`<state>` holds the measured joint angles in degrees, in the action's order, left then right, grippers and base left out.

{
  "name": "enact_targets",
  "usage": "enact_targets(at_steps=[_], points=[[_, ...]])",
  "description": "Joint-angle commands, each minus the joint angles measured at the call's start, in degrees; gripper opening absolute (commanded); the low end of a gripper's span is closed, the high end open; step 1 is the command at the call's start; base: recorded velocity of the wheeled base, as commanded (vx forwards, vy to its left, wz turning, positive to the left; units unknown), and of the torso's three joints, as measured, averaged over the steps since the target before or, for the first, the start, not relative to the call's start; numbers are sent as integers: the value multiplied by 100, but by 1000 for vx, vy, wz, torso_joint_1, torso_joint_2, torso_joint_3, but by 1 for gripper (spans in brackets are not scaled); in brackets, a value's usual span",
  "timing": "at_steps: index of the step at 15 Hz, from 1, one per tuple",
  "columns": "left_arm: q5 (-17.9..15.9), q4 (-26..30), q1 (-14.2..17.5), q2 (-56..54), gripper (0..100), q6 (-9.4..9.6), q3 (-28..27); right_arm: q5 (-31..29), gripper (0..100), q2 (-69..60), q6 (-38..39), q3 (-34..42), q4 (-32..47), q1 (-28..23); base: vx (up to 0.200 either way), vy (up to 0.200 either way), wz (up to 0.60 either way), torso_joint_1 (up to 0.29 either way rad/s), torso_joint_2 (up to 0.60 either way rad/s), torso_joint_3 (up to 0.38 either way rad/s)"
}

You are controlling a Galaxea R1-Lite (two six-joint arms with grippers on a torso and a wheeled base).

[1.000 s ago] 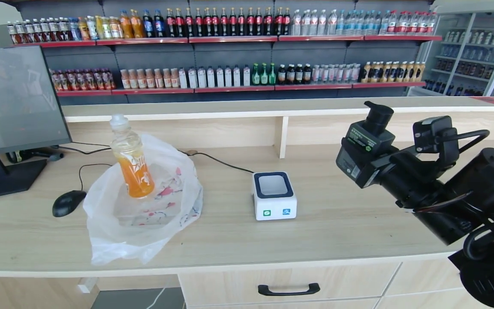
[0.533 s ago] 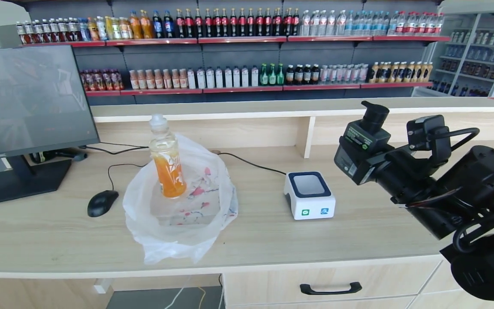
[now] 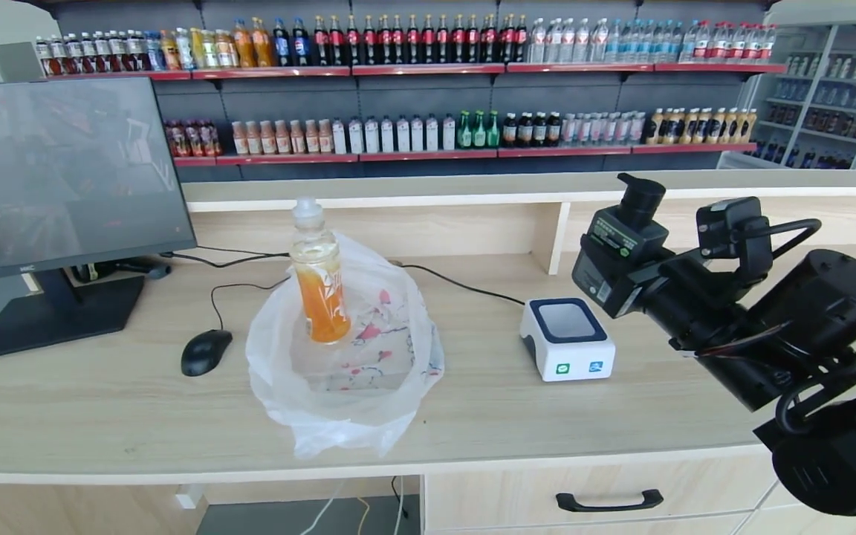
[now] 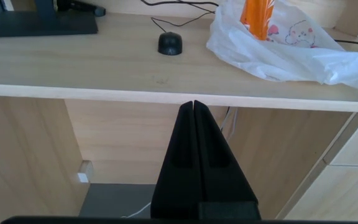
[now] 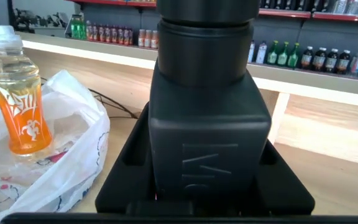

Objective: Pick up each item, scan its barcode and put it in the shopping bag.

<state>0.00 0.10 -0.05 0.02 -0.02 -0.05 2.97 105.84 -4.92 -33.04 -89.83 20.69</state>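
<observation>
Bottle [image 3: 318, 286] is seen standing upright in the shopping bag [image 3: 368, 386], cap up and long axis vertical. The bag sits open on the tabletop [image 3: 101, 416], with the white scanner box [image 3: 568, 338] beside it on the robot's right.

Right gripper [image 3: 651, 286] is held above the tabletop on the right, clamped around a black bottle with a pump cap. From it the bottle lies to the robot's left, past the scanner box and well apart.

Left gripper [image 4: 194, 124] is pressed closed with nothing in it, parked in front of the tabletop's front edge. The bag is ahead of it.

Judgement: the bottle counts as bagged. If it must be handled again, the left arm is on the bag's side and free, but it would have to be moved forward over the edge first. A side grasp across the upright body would be called for. The bag's loose rim around the bottle could be snagged.
</observation>
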Motion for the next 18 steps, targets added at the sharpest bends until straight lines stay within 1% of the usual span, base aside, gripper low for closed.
enact_targets(at_steps=[1,3,7,8,10,11,12,14,16,18], points=[[0,-1,5,-2,0,-15,-4,1,0,-46,0,-63,-17,5,200,0,0,2,2,-2],[0,-1,5,-2,0,-24,-4,1,0,-72,-8,17,-17,14,200,0,0,-10,2,7],[0,-1,5,-2,0,-15,-4,1,0,-72,-44,-19,-17,5,0,0,0,0,0,0],[0,-1,5,-2,0,2,-4,19,0,-116,-158,-115,-17,14,0,0,0,0,0,0],[0,-1,5,-2,0,2,-4,406,0,-266,-448,-45,-17,5,0,0,0,0,0,0],[0,-1,5,-2,0,2,-4,538,0,-274,-808,-1,-17,-30,0,0,0,0,0,0],[0,-1,5,-2,0,2,-4,538,0,-230,-1063,-1,-17,-30,0,0,0,0,0,0],[0,-1,5,-2,0,2,-4,485,0,-222,-1555,96,-17,-30,0,0,0,0,0,0],[0,-1,5,-2,0,2,-4,291,0,-204,-2153,-36,-17,-56,0,0,0,0,0,0],[0,-1,5,-2,0,2,-4,274,0,-90,-2549,-54,-17,23,0,0,0,0,0,0]])
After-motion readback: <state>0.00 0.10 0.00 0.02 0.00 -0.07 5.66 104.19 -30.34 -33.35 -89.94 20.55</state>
